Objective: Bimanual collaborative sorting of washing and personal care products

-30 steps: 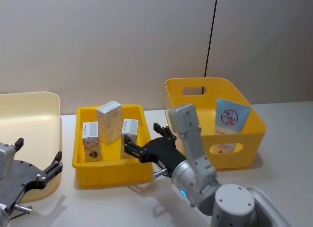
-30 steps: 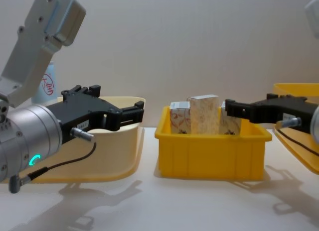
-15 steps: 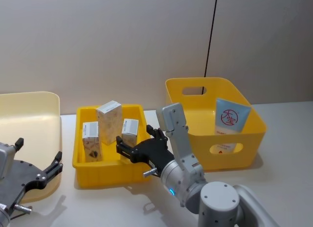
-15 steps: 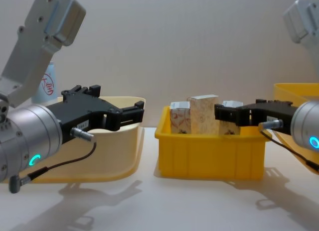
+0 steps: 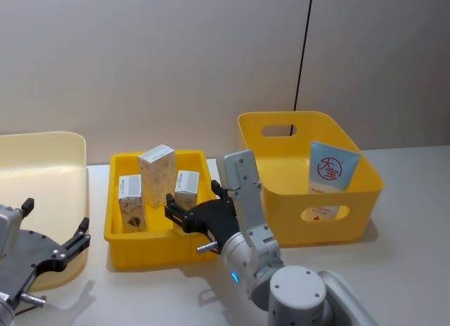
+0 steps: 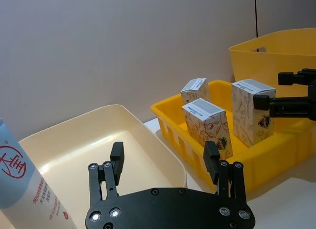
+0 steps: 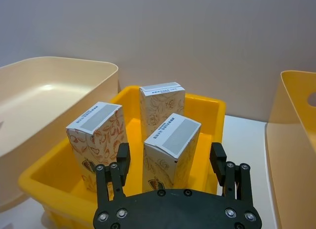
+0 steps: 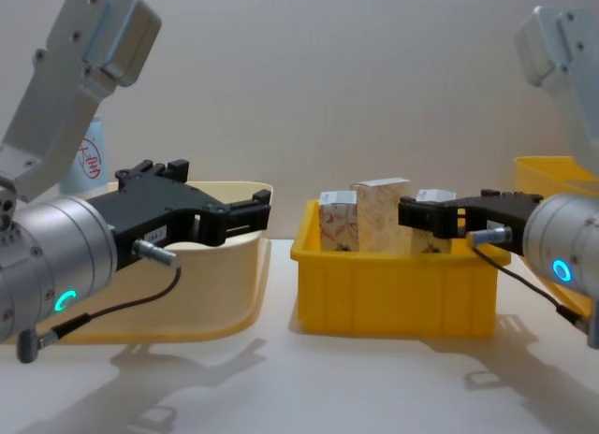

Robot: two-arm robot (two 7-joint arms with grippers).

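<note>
Light-blue tube — cut by the picture's edge — its small print unreadable.

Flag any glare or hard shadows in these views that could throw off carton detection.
Chest view: soft-edged shadows of the left gripper, right gripper and yellow tray fall on the table, nothing hard. Right wrist view: a bright highlight sits on the cream bin's floor, while the cartons are evenly lit, with no glare on their print.

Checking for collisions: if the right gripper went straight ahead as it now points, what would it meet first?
Probably the nearest white carton in the yellow tray, standing straight ahead of the open right gripper.
</note>
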